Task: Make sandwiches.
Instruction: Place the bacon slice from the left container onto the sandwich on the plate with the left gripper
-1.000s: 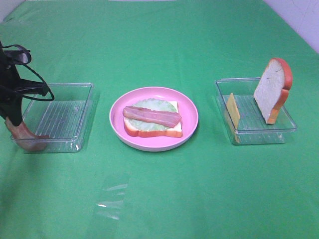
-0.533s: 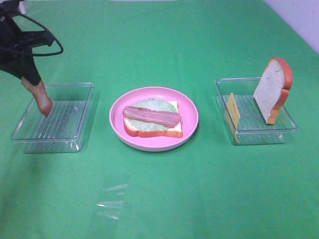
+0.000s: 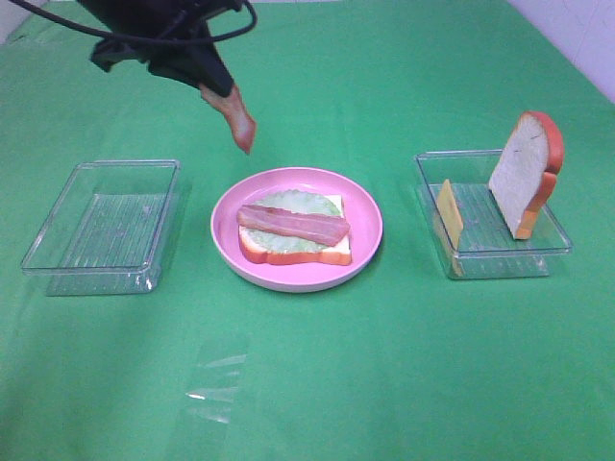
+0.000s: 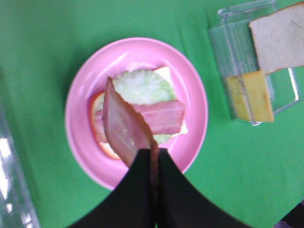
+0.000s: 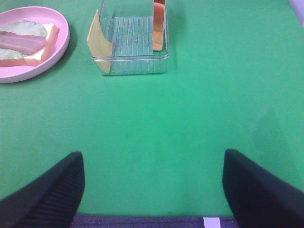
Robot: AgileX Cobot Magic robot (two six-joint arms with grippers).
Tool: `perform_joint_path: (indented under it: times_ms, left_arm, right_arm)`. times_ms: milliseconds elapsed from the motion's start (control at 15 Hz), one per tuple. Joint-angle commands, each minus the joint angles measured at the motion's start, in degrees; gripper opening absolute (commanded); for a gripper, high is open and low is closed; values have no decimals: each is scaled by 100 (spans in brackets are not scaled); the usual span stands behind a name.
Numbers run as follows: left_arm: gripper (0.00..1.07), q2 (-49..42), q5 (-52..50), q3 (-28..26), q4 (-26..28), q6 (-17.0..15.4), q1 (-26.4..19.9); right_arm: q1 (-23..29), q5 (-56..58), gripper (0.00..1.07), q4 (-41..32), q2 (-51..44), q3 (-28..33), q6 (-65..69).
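Note:
The part-built sandwich [image 3: 294, 230] lies on the round pink plate [image 3: 370, 226]: one bread slice, lettuce and a bacon strip [image 3: 293, 225]. My left gripper [image 3: 216, 91] is shut on a second bacon strip [image 3: 237, 121], which hangs in the air behind the plate's left part. In the left wrist view the held bacon [image 4: 124, 124] hangs from the gripper [image 4: 154, 152] above the lettuce [image 4: 142, 88] and the plate [image 4: 78, 109]. My right gripper [image 5: 154, 190] is open and empty, high over the cloth, out of the exterior high view.
A clear tray [image 3: 106, 226] with nothing in it stands left of the plate. A clear tray [image 3: 490, 252] on the right holds an upright cheese slice [image 3: 449, 213] and an upright bread slice [image 3: 527, 173]. Both show in the right wrist view: tray [image 5: 133, 64], cheese [image 5: 99, 42].
My left gripper has lifted the bacon strip out of the left tray and carried it up and to the right, to above the plate. The left tray now holds nothing.

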State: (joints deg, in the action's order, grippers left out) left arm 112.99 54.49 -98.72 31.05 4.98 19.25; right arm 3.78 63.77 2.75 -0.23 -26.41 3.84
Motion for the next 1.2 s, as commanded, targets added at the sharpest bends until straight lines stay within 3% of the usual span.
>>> perform_joint_path:
  times_ms: [67, 400, 667, 933, 1200]
  left_arm:
    - [0, 693, -424, -258, 602, 183, 539]
    - [0, 1547, -521, -968, 1071, 183, 922]
    - [0, 1965, -418, -1215, 1301, 189, 985]
    - [0, 2120, -86, -1209, 733, 172, 922]
    - [0, 2114, 92, -1215, -52, -407, 716]
  right_arm:
    - [11, -17, 77, -29, -149, 23, -34]
    - [11, -17, 77, -29, -149, 23, -34]
    - [11, -17, 77, -34, -149, 23, -34]
    - [11, -17, 77, -34, -149, 23, -34]
    - [11, -17, 77, -34, -149, 23, -34]
